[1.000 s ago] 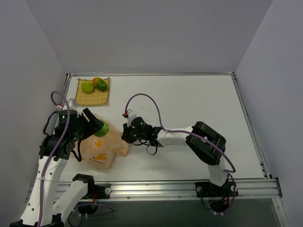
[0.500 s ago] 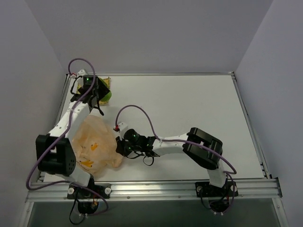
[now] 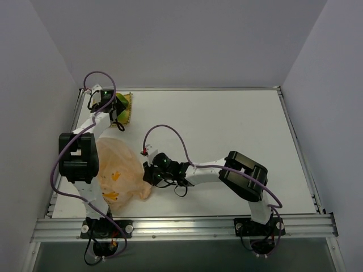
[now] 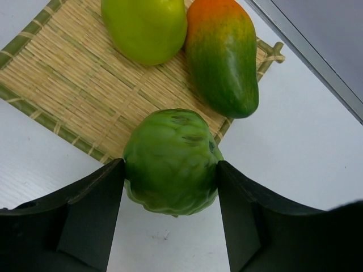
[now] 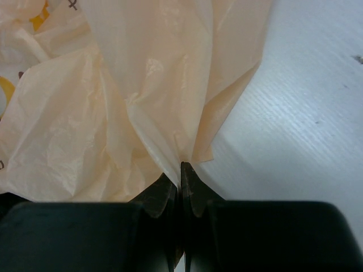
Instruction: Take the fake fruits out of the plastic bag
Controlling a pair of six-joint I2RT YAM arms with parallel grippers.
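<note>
**Setting Down the Held Fruit: Position Relative to the Mat**

Nearest the arm bases, the right gripper (image 5: 181, 170) has its jaws together, pinching a fold at the edge of the crinkled translucent peach-orange plastic bag (image 5: 85, 113). The bag lies flat on the white table (image 5: 300, 113) at the near left. Whether anything is left inside cannot be told.

Farther out, the left arm reaches to the far-left corner. The left gripper (image 4: 169, 165) is clamped on a round, bumpy dark-green plastic fruit (image 4: 170, 150), one finger on each side.

The deciding relation is as follows:
- The held fruit sits over the near edge of the flat yellow woven mat (image 4: 62, 73), partly above bare table.
- Its height above the mat cannot be told.
- Free mat surface lies ahead and to the left in the wrist view.

Beyond it, on the mat's far part, rest a smooth round yellow-green fruit (image 4: 144, 25) and an oval green-and-orange mango-like fruit (image 4: 223, 56). The two touch or nearly touch. The mango's long axis points away from the jaws, orange end farthest.

Judgement: a short advance onto the free patch suits the release.
</note>
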